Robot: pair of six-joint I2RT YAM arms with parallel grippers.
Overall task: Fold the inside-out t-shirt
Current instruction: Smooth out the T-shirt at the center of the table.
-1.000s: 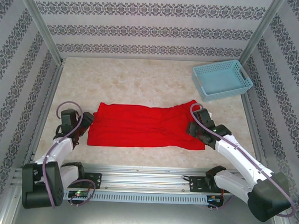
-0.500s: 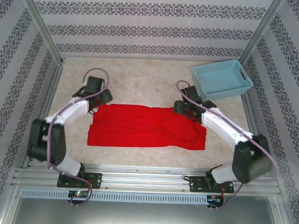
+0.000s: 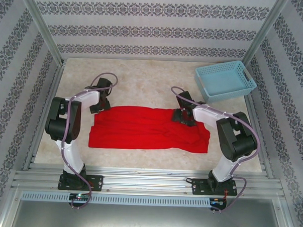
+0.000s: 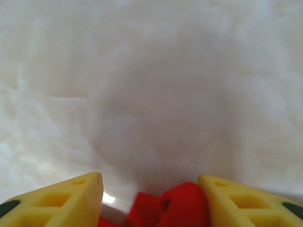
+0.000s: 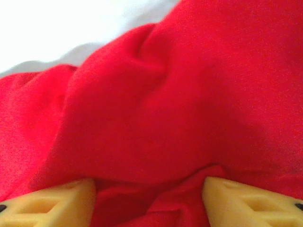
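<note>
Straddling cloth at both ends: left gripper has its fingers apart, a bunch of t-shirt hem between them, not clamped. Right gripper stands wide over a fold, no pinch yet. The t-shirt lies mid-table, long axis 9-to-3. We're on its 12 o'clock edge, one arm per end. We judge the fold goes toward 6.

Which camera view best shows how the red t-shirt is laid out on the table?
The top external view: the whole t-shirt lies there as a wide flat band on the table. The left wrist view catches a small bunch of its edge; the right wrist view gives a close-up of its wrinkled fabric.
</note>
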